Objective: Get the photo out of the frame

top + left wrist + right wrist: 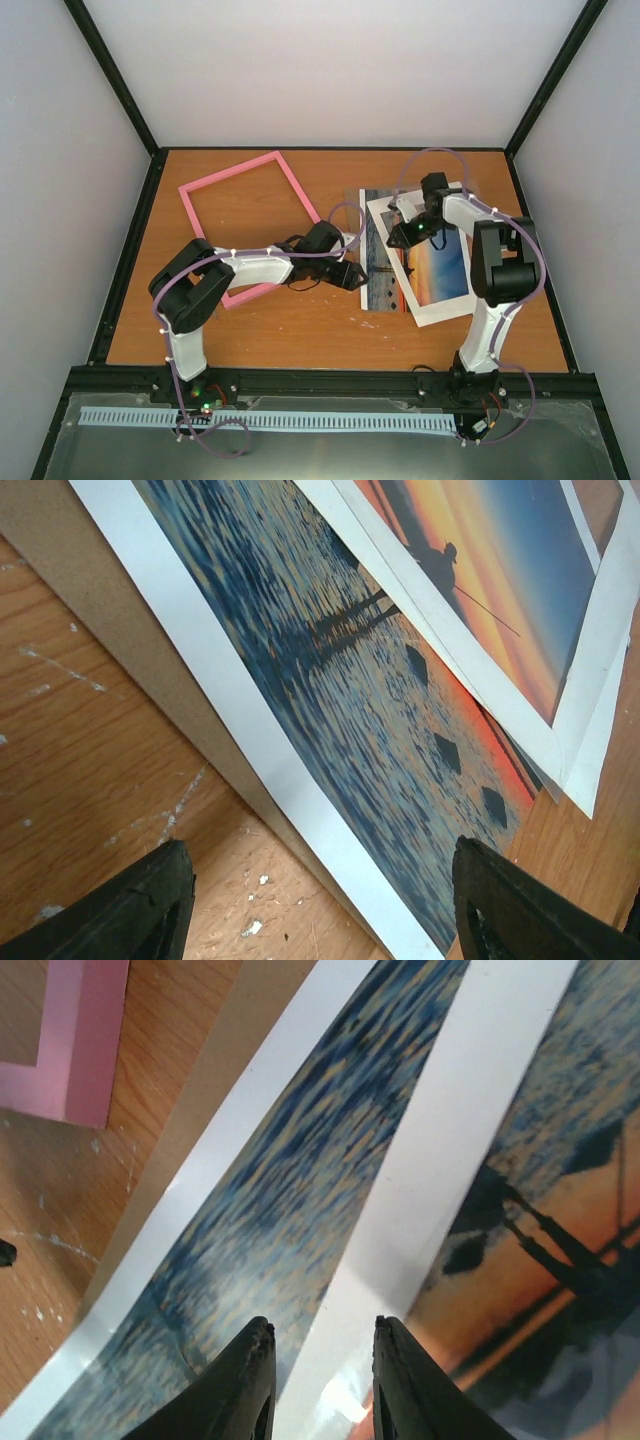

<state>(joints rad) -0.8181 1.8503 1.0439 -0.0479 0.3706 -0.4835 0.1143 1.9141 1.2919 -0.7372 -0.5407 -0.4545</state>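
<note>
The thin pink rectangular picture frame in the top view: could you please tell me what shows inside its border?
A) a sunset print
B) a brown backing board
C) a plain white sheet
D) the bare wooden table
D: bare wooden table shows through the thin pink rectangular picture frame, while the orange-and-blue sunset print lies outside it, on the table to its right.

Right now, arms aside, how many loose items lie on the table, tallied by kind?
Pink frame: 1
Sunset print: 1
White mat: 1
Brown board: 1
Total: 4
</note>
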